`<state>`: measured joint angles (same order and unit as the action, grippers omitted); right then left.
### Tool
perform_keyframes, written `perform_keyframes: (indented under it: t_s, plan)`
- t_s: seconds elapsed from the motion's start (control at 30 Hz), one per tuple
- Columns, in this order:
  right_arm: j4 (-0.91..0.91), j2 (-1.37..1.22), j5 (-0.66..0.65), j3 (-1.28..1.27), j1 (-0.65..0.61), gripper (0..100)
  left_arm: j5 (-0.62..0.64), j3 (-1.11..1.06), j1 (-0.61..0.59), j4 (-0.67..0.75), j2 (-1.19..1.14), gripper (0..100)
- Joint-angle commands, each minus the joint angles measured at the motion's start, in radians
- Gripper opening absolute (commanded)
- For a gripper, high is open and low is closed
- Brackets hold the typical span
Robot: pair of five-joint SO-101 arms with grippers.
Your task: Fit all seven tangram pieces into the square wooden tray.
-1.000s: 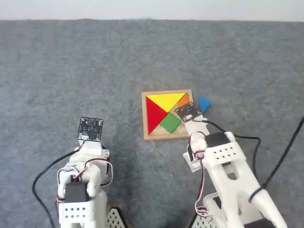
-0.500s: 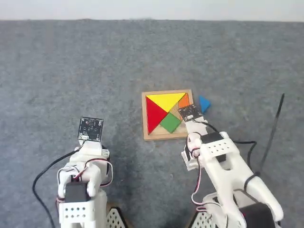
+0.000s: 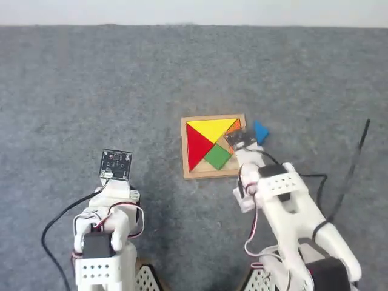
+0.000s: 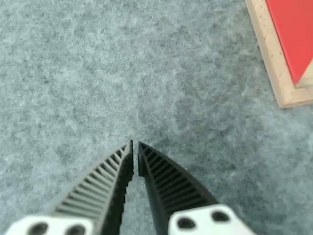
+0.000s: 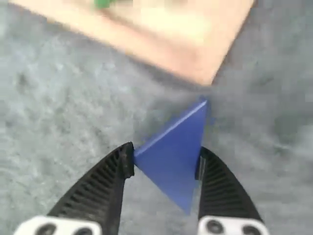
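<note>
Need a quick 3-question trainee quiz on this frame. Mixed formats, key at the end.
1. True or false: the left hand hangs shut above the grey carpet.
2. Relative to the square wooden tray, the blue triangular tangram piece is: A) seated inside it; B) outside it, between the sides of the right hand; C) propped upright against its rim.
3. In the high view, what colour is the large triangular piece along the tray's far edge?

Key: 1 true; 2 B; 3 yellow.
</note>
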<state>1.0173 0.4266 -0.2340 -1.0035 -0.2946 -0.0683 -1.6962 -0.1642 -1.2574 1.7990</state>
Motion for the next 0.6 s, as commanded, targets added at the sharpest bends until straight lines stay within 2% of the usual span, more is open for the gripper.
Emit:
perform_keyframes:
  t_s: [0.0, 0.13, 0.3, 0.4, 0.57]
  plan:
    - [0.101, -0.004, -0.132, 0.209, 0.084, 10.8, 0.000, 0.012, 0.002, -0.003, 0.017, 2]
    - [0.179, -0.012, -0.391, 0.371, 0.094, 10.8, 0.000, 0.012, 0.002, -0.003, 0.017, 2]
    - [0.183, -0.012, -0.770, 0.439, 0.028, 10.7, 0.000, 0.012, 0.002, -0.003, 0.017, 2]
    - [0.188, -0.015, -0.882, 0.434, -0.012, 10.7, 0.000, 0.012, 0.002, -0.003, 0.017, 2]
    - [0.166, -0.130, -0.990, 0.466, -0.058, 10.7, 0.000, 0.012, 0.002, -0.003, 0.017, 2]
